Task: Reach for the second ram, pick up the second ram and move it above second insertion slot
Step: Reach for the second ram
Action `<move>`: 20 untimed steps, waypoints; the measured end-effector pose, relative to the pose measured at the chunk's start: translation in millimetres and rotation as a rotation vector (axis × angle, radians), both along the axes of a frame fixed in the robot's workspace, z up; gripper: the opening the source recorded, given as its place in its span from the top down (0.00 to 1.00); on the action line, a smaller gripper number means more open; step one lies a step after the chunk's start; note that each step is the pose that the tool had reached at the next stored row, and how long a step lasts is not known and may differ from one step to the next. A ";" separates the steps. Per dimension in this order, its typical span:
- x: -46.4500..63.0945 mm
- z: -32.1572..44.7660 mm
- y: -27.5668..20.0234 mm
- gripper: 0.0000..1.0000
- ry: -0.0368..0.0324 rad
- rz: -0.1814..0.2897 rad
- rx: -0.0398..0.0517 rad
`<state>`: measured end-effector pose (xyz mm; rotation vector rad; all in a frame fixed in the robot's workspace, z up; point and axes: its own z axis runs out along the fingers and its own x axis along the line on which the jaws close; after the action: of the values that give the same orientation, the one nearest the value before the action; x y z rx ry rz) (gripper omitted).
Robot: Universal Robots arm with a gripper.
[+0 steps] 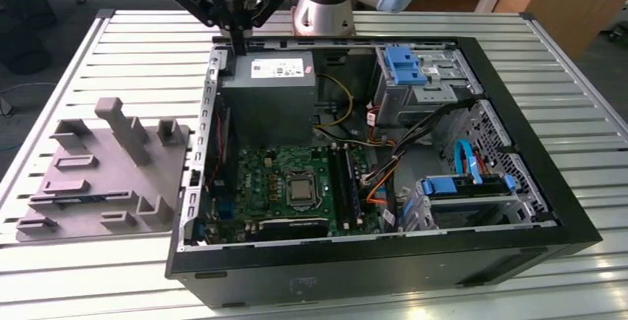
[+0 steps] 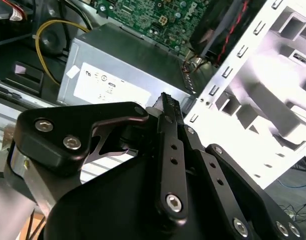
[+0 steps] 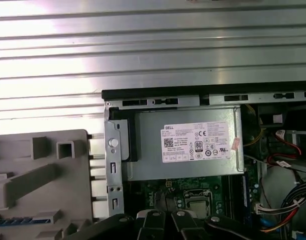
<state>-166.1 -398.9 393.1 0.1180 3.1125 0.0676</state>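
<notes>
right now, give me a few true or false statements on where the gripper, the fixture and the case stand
1. The gripper hangs close to the power supply. True.
2. The grey fixture sits inside the computer case. False: it lies on the table outside the case, on the exterior view's left.
3. The case is open, with the motherboard exposed. True.
4. The table is smooth wood. False: it is slatted metal.
</notes>
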 end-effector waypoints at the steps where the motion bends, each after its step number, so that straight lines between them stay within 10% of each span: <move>1: -2.5 0.0 0.0 0.89 0.0000 0.000 0.0000; 20: -47.7 -0.4 0.0 0.89 0.0000 0.000 0.0000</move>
<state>-213.8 -399.0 392.8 0.1179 3.1125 0.0676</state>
